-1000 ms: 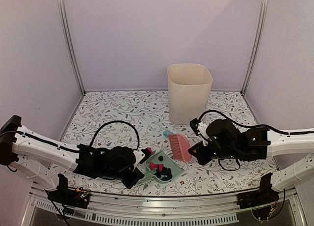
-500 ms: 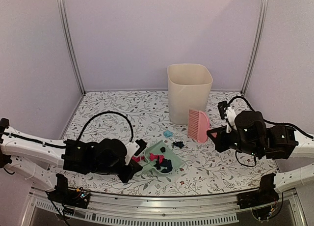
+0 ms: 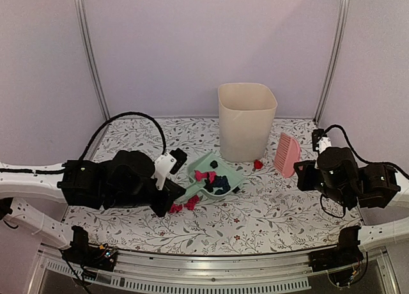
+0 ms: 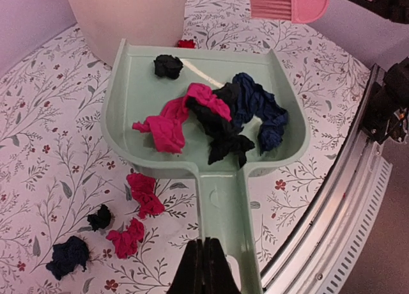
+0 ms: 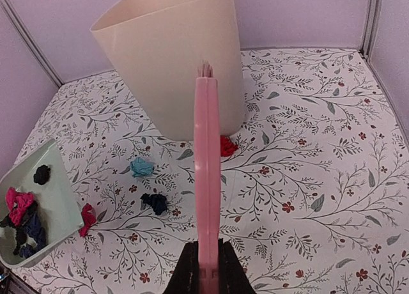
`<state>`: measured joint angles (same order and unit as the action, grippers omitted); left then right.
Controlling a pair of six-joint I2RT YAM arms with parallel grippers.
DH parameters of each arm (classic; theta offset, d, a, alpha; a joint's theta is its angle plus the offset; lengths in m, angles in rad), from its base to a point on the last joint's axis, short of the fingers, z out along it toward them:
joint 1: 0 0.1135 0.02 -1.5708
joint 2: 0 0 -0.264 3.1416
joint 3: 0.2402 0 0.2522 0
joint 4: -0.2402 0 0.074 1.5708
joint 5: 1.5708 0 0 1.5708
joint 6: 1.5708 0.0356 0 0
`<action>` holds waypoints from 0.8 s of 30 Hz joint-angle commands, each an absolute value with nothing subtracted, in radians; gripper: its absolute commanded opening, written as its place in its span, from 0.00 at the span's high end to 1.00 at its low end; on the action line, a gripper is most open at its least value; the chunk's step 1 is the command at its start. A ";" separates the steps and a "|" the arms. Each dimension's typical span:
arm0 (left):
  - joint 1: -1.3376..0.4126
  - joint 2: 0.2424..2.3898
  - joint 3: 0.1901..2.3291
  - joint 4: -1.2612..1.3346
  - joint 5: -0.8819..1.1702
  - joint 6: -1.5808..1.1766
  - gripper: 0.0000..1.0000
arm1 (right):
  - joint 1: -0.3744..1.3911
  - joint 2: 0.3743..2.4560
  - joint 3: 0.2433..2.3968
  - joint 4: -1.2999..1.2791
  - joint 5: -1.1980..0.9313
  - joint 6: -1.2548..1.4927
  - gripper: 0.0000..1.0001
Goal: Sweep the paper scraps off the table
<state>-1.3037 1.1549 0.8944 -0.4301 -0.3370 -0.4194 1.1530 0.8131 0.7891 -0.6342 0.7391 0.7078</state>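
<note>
Mint-green dustpan carries a heap of paper scraps: magenta, navy, black. Left gripper is clamped on the pan's handle, jaws drawn nearly together. In the top view, more scraps lie loose on the table at the pan's 8 o'clock, by the handle; the left wrist view shows two magenta, one black and one navy there. Cream bin stands at the pan's 1 o'clock, with a red scrap at its foot, 5 o'clock. In the right wrist view, one teal and one navy wad lie apart at the bin's 7 o'clock. Right gripper is closed on the handle of the pink brush, which is held edge-on at the bin's 4 o'clock in the top view.
</note>
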 commanded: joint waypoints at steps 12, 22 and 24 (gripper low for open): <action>-1.186 1.291 1.332 -0.523 -0.446 -0.231 1.00 | 1.067 0.837 0.741 -0.691 0.792 0.805 1.00; -1.039 1.514 1.611 -0.464 -0.470 -0.032 1.00 | 1.050 0.843 0.715 -0.684 0.776 0.816 1.00; -1.019 1.563 1.666 -0.443 -0.483 0.023 1.00 | 1.050 0.846 0.713 -0.680 0.769 0.815 1.00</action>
<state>-1.0683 1.4879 1.5723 -0.5003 -0.4576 -0.1108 1.0569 0.8391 0.7216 -0.6918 0.7715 0.7994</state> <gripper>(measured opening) 0.012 0.077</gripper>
